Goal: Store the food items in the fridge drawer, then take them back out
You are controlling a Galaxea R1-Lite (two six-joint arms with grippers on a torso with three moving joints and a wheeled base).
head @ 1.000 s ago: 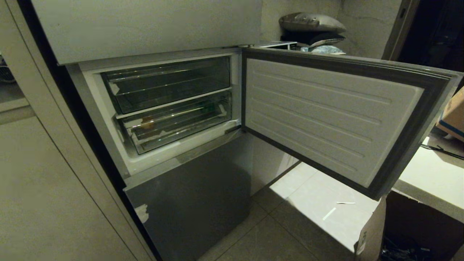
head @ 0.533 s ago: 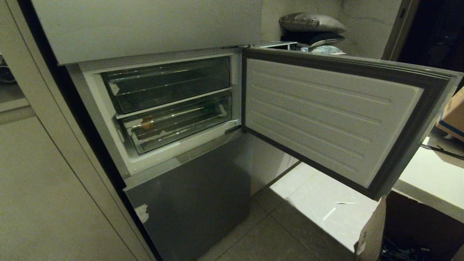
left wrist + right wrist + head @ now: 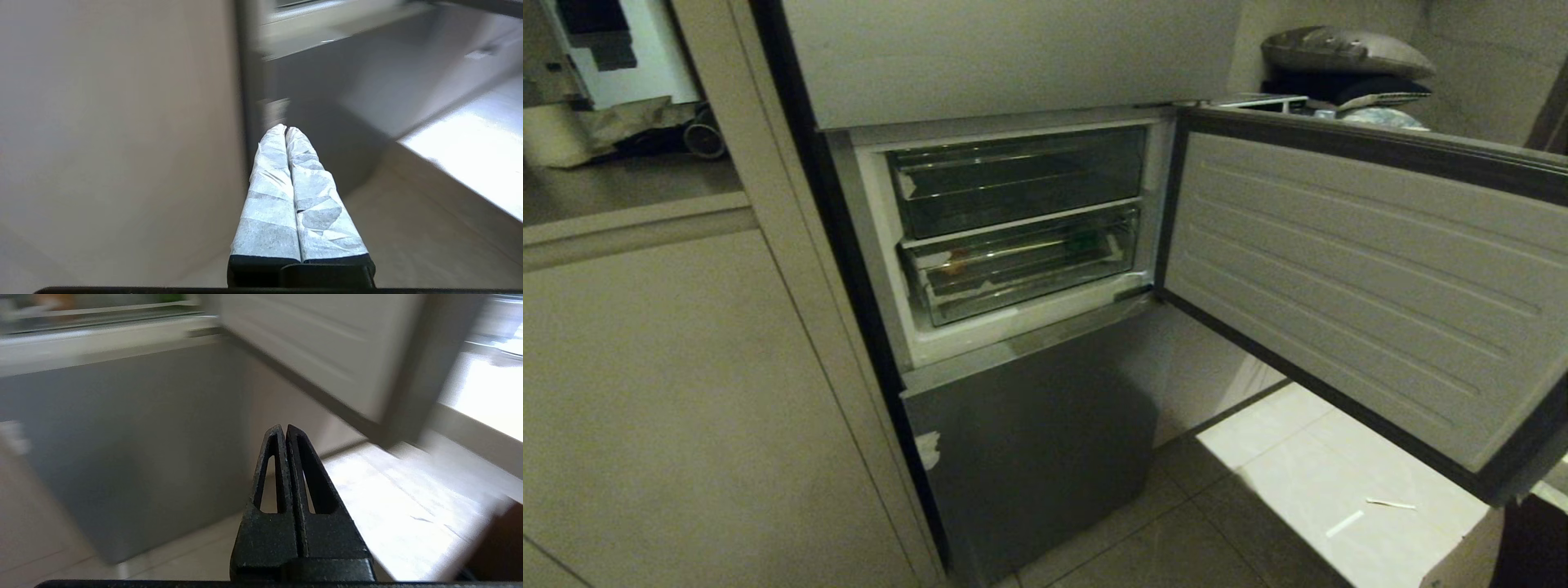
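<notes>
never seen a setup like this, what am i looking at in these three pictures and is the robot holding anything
This is a wheeled robot with two arms, seen through three cameras. The wide picture comes from its head, looking down at a fridge whose middle door is swung open to the right. Neither arm shows in that view.

Inside are two clear drawers. The lower one is the fridge drawer; through its front you can make out a green food item on the right and something orange on the left.

The other two pictures come from cameras on the wrists, looking along the fingers. The left gripper has white-wrapped fingers and the right gripper has bare black ones. Both are shut and hold nothing. They hang low in front of the grey lower fridge door, above the tiled floor.
</notes>
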